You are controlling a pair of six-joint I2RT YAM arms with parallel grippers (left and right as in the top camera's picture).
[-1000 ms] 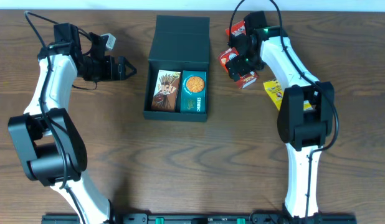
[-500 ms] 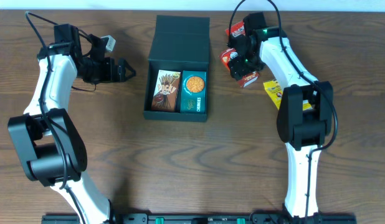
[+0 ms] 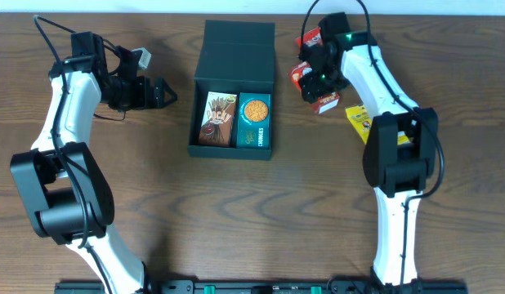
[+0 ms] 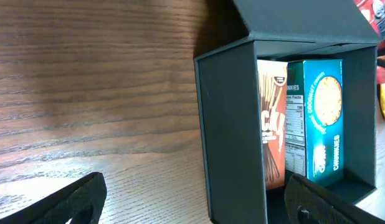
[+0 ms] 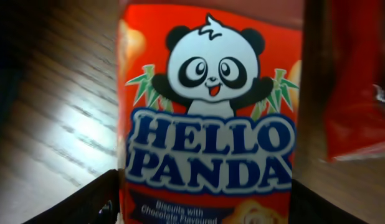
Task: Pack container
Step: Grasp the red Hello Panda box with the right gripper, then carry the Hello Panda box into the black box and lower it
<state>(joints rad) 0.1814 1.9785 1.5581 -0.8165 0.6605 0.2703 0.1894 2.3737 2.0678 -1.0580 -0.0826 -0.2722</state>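
The container (image 3: 200,114) is a dark box in the middle of the table, its flap lid (image 3: 239,45) open toward the back. Inside it lie a brown Pocky box (image 3: 217,120) and a teal cookie box (image 3: 253,121). My right gripper (image 3: 310,76) is right of the container and part open around a red Hello Panda box (image 3: 300,73). In the right wrist view the box (image 5: 208,112) fills the space between the fingers (image 5: 96,202). My left gripper (image 3: 160,91) is open and empty, left of the container. The left wrist view shows the container's near wall (image 4: 233,130).
Right of the container lie a red packet (image 3: 311,37) farther back and a yellow packet (image 3: 359,121). The red packet (image 5: 354,93) lies close beside the Hello Panda box. A cable (image 3: 126,55) hangs by the left arm.
My right gripper has partly closed around the Hello Panda box. The left arm has barely moved.
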